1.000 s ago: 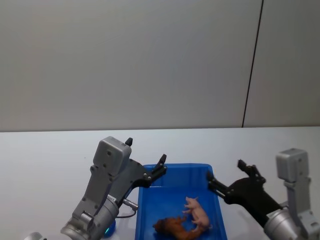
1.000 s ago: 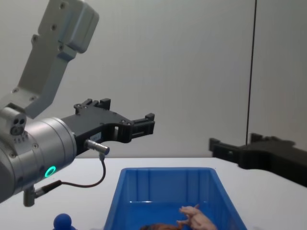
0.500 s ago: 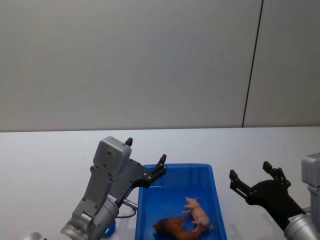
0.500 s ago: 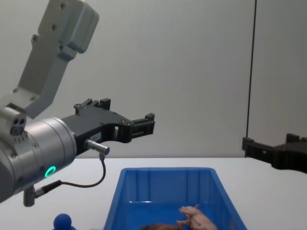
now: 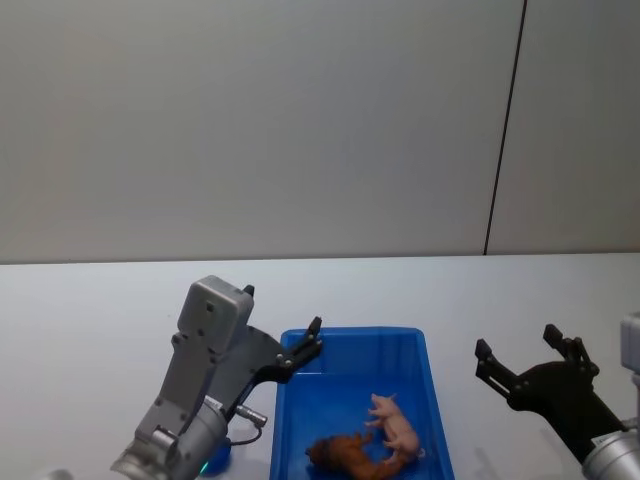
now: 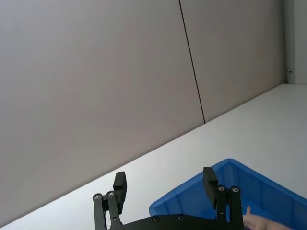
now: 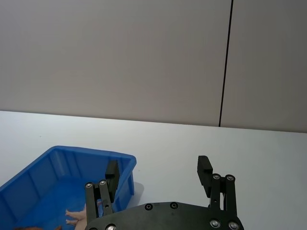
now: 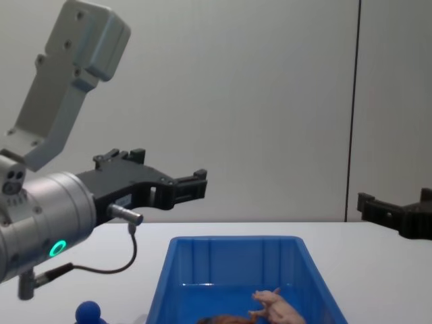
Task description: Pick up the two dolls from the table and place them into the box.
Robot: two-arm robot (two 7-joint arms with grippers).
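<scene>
Both dolls lie inside the blue box (image 5: 350, 334): the pale pink pig (image 5: 397, 430) on its side and the reddish-brown doll (image 5: 348, 455) just in front of it. The chest view shows the pig (image 8: 277, 307) low in the box (image 8: 233, 240), with the brown doll (image 8: 223, 319) at the frame's bottom edge. My left gripper (image 5: 282, 310) hangs open above the box's far left corner, holding nothing. Open and empty too, my right gripper (image 5: 518, 345) hovers over the table (image 5: 90, 310) to the right of the box. The left wrist view has the open left gripper (image 6: 164, 184) over the box (image 6: 230, 177).
A small blue knob (image 8: 88, 312) stands on the table left of the box, under my left arm. A plain grey wall with a dark vertical seam (image 5: 505, 130) rises behind. White tabletop stretches on both sides of the box.
My right gripper has drawn away from the box's right rim, out to the right. The left arm has pulled back a little to the left. The dolls have not moved.
</scene>
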